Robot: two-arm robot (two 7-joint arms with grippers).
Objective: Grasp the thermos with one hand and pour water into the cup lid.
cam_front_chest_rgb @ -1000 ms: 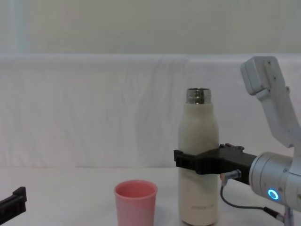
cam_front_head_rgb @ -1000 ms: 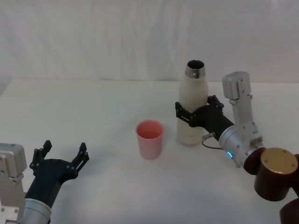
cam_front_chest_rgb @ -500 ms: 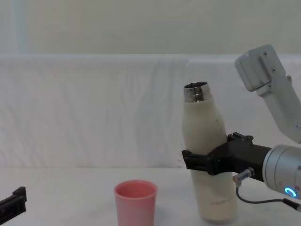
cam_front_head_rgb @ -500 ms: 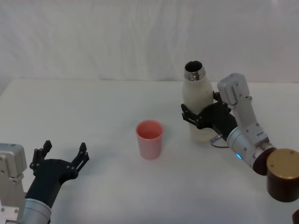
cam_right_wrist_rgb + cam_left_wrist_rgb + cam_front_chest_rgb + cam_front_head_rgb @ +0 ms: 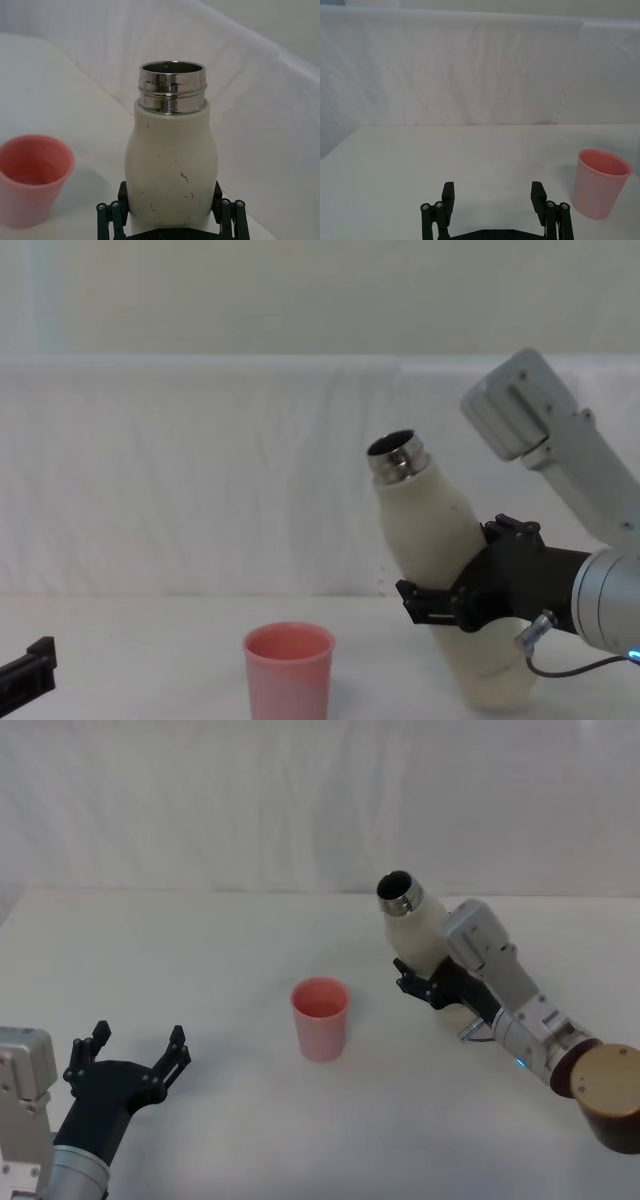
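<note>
One second on, our right gripper (image 5: 428,982), clamped on the thermos (image 5: 418,928), has tipped its neck toward the cup lid (image 5: 320,1018); our left gripper (image 5: 133,1065) rests spread open, low over the worktop (image 5: 220,950).

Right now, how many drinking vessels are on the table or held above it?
2: a small pink plastic cup lid standing mid-table, and a tall cream-white steel-necked thermos tilted in the right hand.
</note>
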